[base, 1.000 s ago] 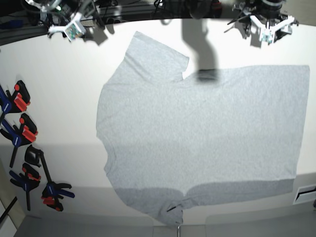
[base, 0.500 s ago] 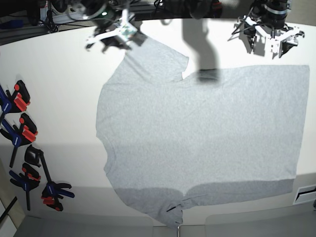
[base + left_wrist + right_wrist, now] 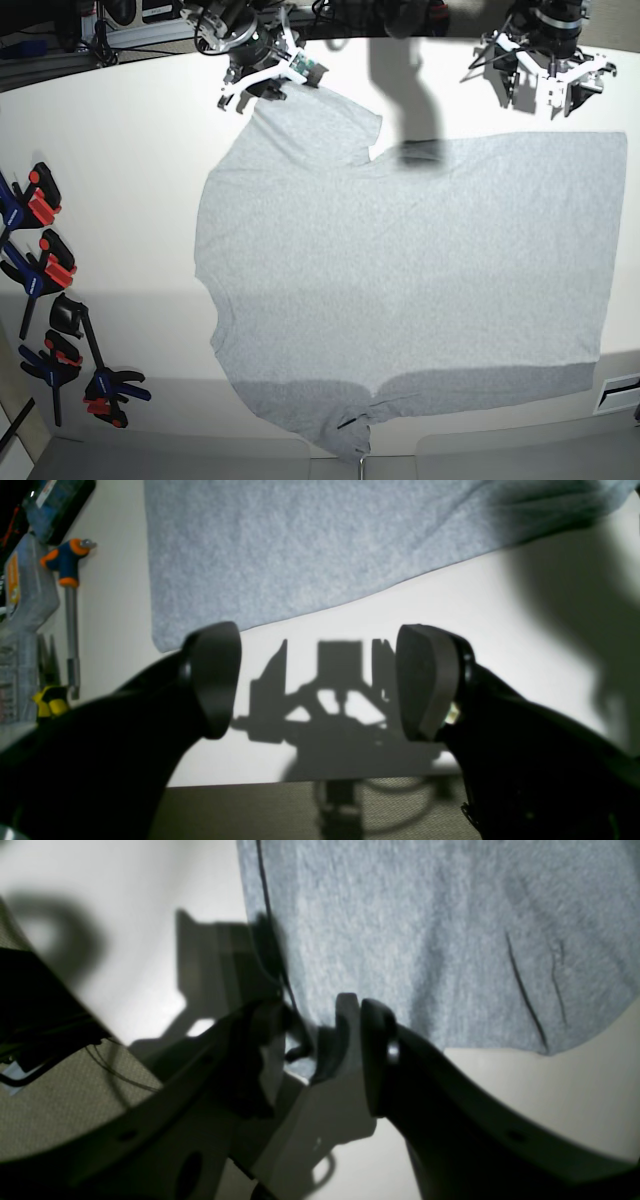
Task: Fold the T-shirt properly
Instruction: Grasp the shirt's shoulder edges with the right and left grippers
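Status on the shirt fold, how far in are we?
Nothing folded: the light heather-grey cotton T-shirt lies spread flat on the white table. In hand: nothing; the right end effector hovers above a sleeve corner; the left end effector hangs open near the hem. Every fold remains.

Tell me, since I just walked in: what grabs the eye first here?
A big grey T-shirt spread flat across the white table. Above its far sleeve corner the right pincer hovers part open; the left pincer hangs open beside the other far corner. Clamps line one table edge.
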{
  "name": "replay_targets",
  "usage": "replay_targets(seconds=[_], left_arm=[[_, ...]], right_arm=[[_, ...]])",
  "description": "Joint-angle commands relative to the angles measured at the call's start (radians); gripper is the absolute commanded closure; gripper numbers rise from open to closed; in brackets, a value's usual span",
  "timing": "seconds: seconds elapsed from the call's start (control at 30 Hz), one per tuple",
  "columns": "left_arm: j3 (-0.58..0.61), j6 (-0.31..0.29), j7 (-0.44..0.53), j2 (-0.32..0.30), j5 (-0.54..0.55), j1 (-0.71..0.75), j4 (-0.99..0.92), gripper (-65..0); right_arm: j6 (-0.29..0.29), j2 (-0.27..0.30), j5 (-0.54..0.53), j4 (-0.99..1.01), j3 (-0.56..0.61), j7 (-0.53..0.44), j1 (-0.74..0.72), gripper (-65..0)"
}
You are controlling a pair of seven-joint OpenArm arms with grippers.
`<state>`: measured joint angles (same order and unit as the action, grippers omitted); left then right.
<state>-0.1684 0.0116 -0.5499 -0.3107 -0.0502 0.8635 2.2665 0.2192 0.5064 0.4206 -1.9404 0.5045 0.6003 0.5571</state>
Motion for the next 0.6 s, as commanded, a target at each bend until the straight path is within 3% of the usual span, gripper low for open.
replay_targets(seconds=[0.0,0.07,0.17,0.23,0.3,0.47,0.57], left_arm=[[-0.002,0.007,0.020,-0.006,-0.005,0.009,0.018,-44.1],[-0.002,0.007,0.020,-0.006,-0.005,0.009,0.018,-44.1],[-0.002,0.003,-0.007,-0.006,-0.005,0.008,0.018,-44.1],[-0.002,-0.020,-0.039,-0.008,-0.006,0.009,0.018,-44.1],[-0.002,-0.098,-0.031,-0.032,-0.013,0.009,0.012,-44.1],[-0.002,-0.126,0.036,-0.199,-0.093,-0.053,-0.139,-44.1],[-0.001,-0.257,0.062,-0.299,-0.106,-0.124,-0.291,-44.1]], right_arm=[[-0.004,0.006,0.007,0.001,0.000,0.010,0.005,-23.4],[-0.004,0.006,0.005,0.019,0.000,0.010,0.002,-17.6],[-0.004,0.006,-0.008,0.041,0.000,0.008,0.003,0.0],[-0.011,0.006,-0.001,0.041,0.000,0.003,0.005,0.0],[-0.035,0.005,0.000,0.040,0.000,-0.005,0.005,0.0],[-0.037,0.005,-0.001,0.039,0.000,0.008,0.006,0.0],[-0.037,0.005,-0.001,0.039,0.000,0.010,0.006,0.0]])
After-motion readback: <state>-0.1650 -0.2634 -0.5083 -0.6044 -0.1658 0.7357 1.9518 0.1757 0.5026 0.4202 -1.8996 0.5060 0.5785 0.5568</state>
